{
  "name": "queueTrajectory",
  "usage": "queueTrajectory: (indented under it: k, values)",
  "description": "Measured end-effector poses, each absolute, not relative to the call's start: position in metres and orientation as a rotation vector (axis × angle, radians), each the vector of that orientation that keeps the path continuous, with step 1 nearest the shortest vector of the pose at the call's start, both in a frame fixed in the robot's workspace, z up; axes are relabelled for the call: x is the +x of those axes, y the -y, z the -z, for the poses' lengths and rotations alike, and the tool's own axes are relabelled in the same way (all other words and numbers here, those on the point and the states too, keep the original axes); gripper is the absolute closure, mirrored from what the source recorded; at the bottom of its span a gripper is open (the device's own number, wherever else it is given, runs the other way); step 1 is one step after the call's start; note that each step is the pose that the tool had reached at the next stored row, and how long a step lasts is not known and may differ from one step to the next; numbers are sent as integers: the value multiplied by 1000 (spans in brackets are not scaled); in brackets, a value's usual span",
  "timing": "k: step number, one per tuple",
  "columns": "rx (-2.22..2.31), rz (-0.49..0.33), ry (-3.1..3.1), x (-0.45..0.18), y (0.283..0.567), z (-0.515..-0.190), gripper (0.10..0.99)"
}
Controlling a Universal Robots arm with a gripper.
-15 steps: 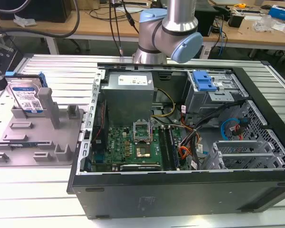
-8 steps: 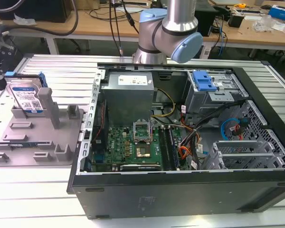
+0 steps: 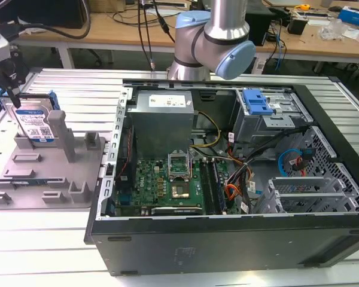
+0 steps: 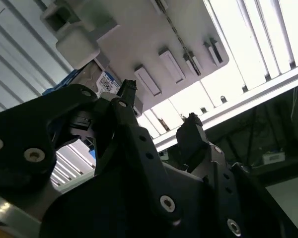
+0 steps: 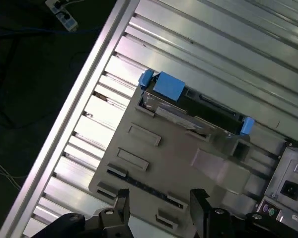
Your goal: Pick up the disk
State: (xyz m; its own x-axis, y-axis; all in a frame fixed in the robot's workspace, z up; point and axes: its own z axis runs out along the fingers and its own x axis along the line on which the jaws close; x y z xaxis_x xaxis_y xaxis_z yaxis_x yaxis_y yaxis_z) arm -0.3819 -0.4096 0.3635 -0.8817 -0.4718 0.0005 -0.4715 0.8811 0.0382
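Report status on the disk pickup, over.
Gripper: jaws open, empty. Disk upright in grey holder, not gripped. Path to it looks clear.

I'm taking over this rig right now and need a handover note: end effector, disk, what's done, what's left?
The end effector is open and empty, over the grey holder tray, not touching the disk.
The disk stands upright in a slot of the tray, at the exterior view's left, beside the open computer case.
Done: no grasp made.
Left: the disk is not yet gripped or lifted.
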Motion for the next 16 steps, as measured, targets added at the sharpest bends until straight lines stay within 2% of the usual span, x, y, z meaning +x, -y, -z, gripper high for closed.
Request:
queueTrajectory:
  k: [16]
  values:
    - [1366, 51, 2817, -382, 410, -362, 486]
